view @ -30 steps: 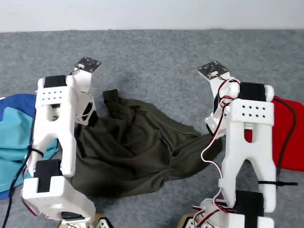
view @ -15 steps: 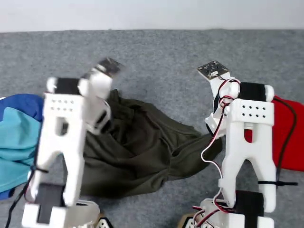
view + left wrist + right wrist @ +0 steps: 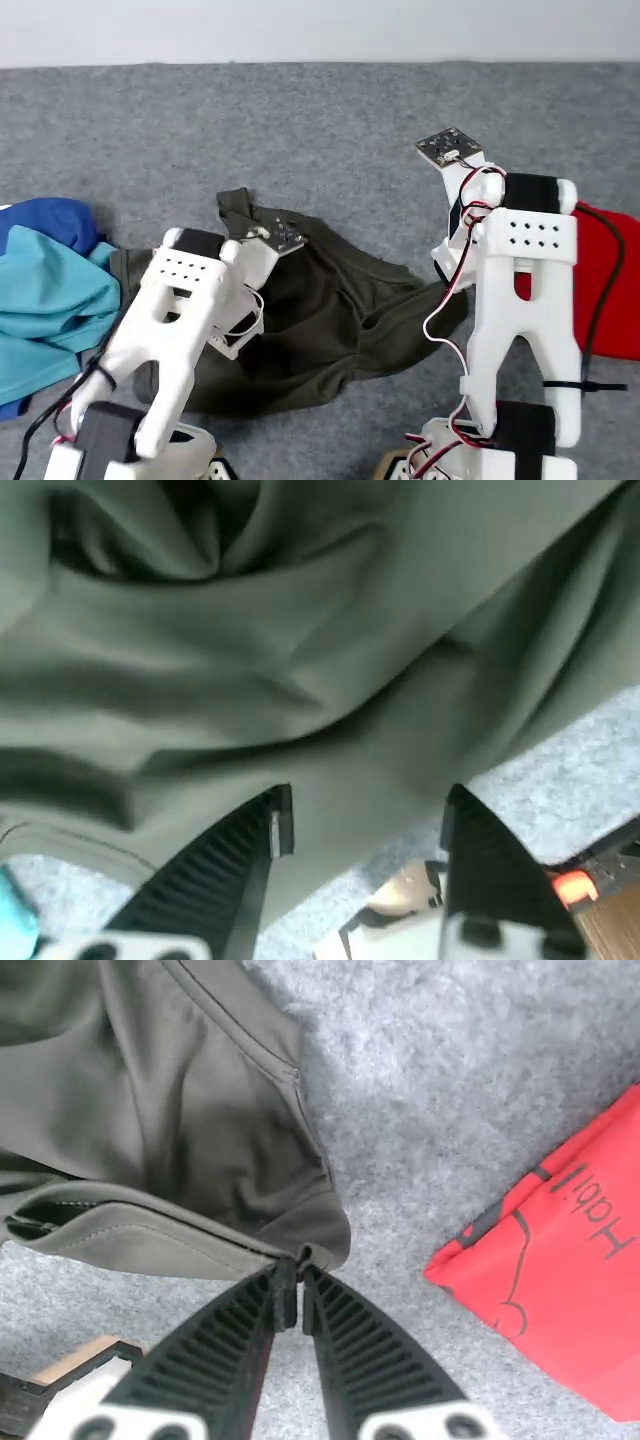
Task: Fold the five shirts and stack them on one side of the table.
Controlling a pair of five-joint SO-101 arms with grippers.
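A crumpled olive shirt (image 3: 330, 300) lies spread in the middle of the grey table. My left arm (image 3: 185, 300) hangs over its left half. The left gripper (image 3: 365, 815) is open just above the olive cloth (image 3: 300, 660), with nothing between its fingers. My right arm (image 3: 525, 260) stands at the shirt's right end. The right gripper (image 3: 300, 1280) is shut, pinching the corner of the olive shirt (image 3: 200, 1130). A folded red shirt (image 3: 610, 285) lies at the right edge, beside the right gripper as the red shirt (image 3: 560, 1270).
A teal shirt (image 3: 45, 305) lies bunched on a blue shirt (image 3: 45, 218) at the table's left edge. Bare grey table (image 3: 330, 130) stretches along the far side. The arms' bases (image 3: 470, 455) stand at the near edge.
My left arm has swung from the shirt's left edge inward and toward the near side, now over the cloth. The right arm has kept still.
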